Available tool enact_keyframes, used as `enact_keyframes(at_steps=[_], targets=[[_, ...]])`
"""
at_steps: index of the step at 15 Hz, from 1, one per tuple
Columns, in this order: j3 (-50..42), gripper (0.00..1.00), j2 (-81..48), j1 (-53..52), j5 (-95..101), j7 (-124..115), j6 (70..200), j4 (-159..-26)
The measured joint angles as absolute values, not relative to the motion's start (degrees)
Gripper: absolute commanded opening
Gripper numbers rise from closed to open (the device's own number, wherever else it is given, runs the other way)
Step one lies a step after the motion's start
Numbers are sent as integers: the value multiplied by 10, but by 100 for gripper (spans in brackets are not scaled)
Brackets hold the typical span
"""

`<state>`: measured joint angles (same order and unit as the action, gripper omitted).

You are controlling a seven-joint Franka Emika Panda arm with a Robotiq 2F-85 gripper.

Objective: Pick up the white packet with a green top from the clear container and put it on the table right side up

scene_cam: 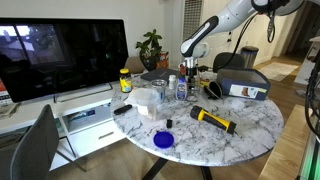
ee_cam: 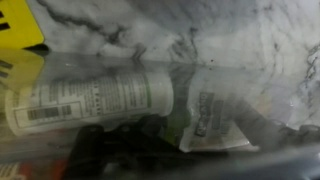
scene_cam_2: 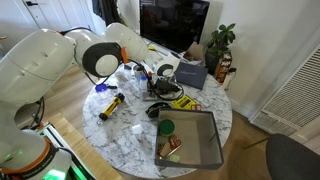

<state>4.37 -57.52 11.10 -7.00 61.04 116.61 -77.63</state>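
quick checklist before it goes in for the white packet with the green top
1. Packet in sight: ok. The white packet shows in the wrist view, though blurred.
2. Jaws open: ok. The gripper is too small in an exterior view but its fingers show apart in the wrist view.
3. Packet clear of neighbours: not ok. A labelled bottle lies close beside it.
4. Which way up the packet lies: cannot tell, too blurred.
5. Bare spot to set it down: ok. The table has free marble beside the yellow flashlight.
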Motion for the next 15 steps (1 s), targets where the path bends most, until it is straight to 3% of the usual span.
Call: enact_keyframes(at_steps=[6, 7, 9, 15], targets=[[44, 5, -579, 114, -69, 610, 1163, -760], [44, 1, -578, 114, -69, 610, 1160, -759], [45, 5, -574, 115, -69, 610, 1154, -757], [44, 5, -544, 118, -69, 610, 1152, -760]])
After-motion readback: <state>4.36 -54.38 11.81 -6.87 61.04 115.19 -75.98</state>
